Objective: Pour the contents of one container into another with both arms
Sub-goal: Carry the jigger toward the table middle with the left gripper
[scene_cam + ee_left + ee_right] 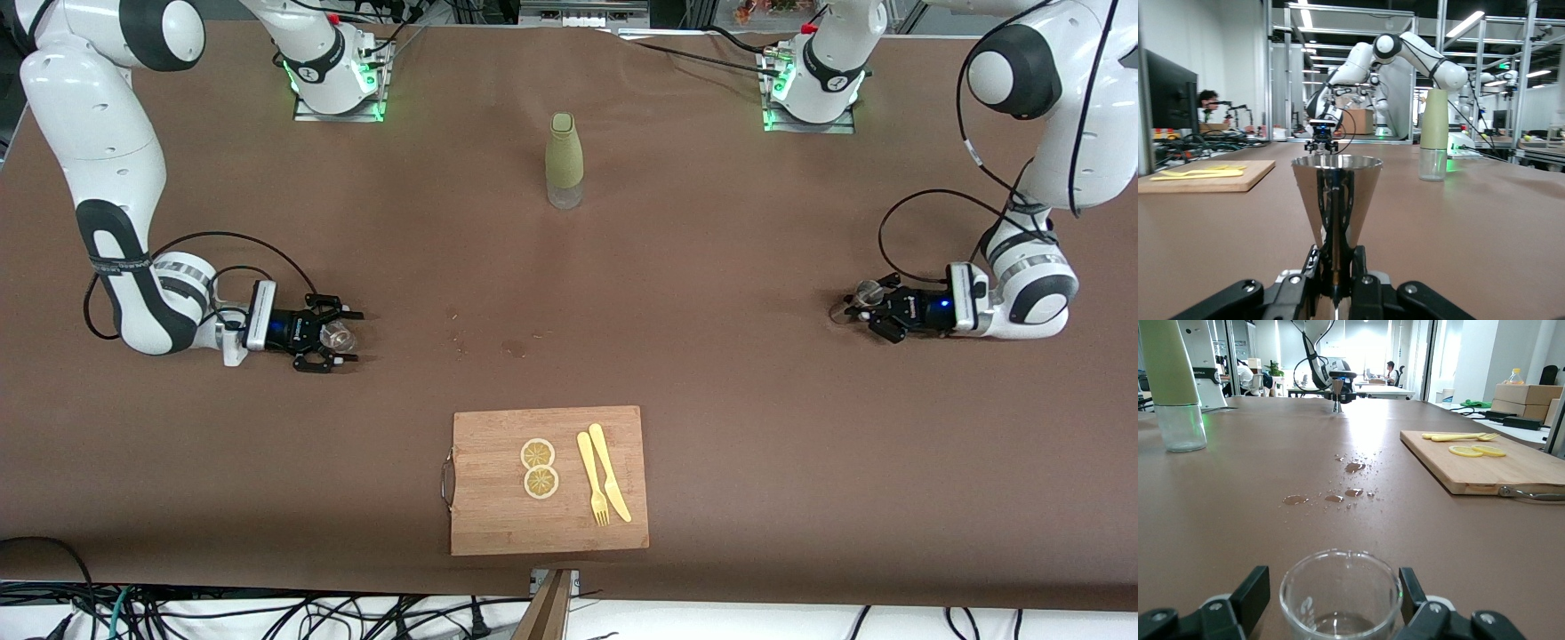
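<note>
My left gripper (876, 309) (1336, 261) is low at the left arm's end of the table. It is shut on the narrow waist of an upright metal jigger (867, 291) (1336, 183). At the right arm's end, my right gripper (342, 336) (1336, 597) is down at the table, open. Its fingers stand on either side of a clear glass (339, 336) (1338, 590), and a small gap shows at each finger. The glass holds a little liquid at its bottom.
A bottle (564, 160) (1433, 137) with an olive sleeve stands mid-table near the bases. A wooden cutting board (484, 498) (1485, 477) with lemon slices, a yellow fork and a knife lies near the front camera. Spilled drops (514, 347) (1338, 497) mark the cloth between them.
</note>
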You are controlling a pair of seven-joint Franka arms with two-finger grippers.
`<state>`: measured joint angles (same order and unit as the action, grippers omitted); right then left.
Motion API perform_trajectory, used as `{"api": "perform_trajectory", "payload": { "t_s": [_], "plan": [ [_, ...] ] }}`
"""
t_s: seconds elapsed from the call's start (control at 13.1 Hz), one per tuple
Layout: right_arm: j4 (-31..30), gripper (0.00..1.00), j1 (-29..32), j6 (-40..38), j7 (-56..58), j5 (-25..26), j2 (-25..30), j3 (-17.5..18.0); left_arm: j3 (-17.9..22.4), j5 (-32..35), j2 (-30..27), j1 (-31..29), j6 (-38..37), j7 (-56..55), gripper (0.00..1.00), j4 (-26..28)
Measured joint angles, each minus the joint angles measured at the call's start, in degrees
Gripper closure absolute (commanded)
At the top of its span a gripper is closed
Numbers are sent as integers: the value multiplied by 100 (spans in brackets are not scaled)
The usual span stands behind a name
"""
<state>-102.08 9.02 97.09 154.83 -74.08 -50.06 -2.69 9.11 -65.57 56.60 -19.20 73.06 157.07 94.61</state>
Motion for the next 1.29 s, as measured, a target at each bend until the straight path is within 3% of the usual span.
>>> {"api": "perform_trajectory", "payload": {
  "t_s": [0.3,0.53,0.76,1.07,1.29],
  "plan": [
    [0,35,0,-42,15,-1,-1,0,-44,-456,0,649,118,-106,100,-151],
    [1,40,-1,-51,23,-3,-1,0,-97,-996,-22,1167,378,-187,100,-135],
    [5,47,0,-53,25,-4,-1,0,-142,-1559,-297,1692,797,-241,100,230],
    [9,52,0,-54,26,-4,-1,0,-869,-2458,-670,2125,1865,-285,100,898],
    [9,60,-1,-54,27,-5,-1,0,-1266,-3244,-725,2530,2523,-284,100,1100]
  ]
}}
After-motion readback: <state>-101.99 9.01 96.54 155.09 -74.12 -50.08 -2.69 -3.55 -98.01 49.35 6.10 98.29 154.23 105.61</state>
